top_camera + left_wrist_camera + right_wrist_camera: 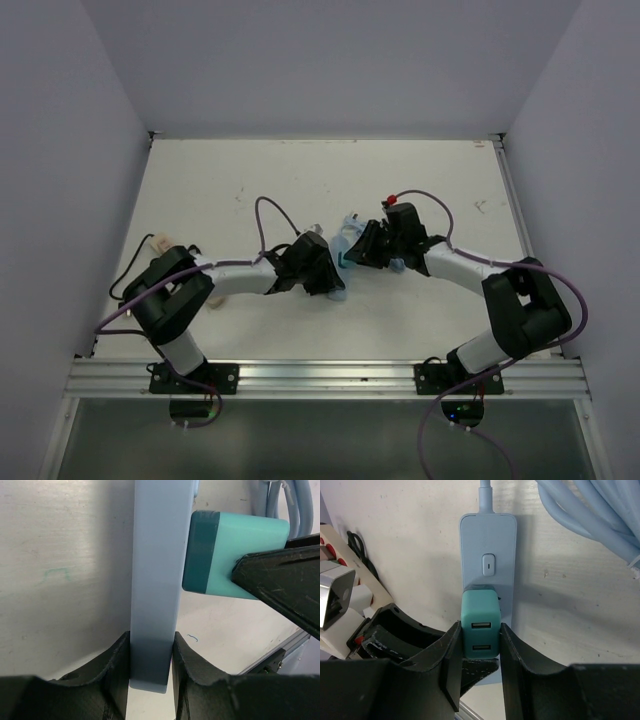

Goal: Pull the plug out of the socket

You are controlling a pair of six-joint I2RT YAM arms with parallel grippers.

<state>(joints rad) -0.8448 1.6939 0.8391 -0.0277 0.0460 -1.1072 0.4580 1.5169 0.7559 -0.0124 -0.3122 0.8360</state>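
Note:
A teal USB plug point(481, 622) sits in a pale blue socket strip point(488, 545) that lies on the white table. My right gripper point(480, 645) is shut on the plug's two sides. My left gripper point(151, 655) is shut on the end of the socket strip point(157, 580). In the left wrist view the plug point(225, 555) butts against the strip's face, with a right finger point(285, 580) on it. In the top view both grippers meet at mid-table, left gripper point(325, 275) and right gripper point(362, 250), with the plug point(344, 261) between them.
The strip's pale blue cable lies coiled point(590, 510) just beyond it. A white power strip with red switches point(335, 580) lies to the left of my right gripper. The table's metal front rail point(330, 375) runs under the arms' bases.

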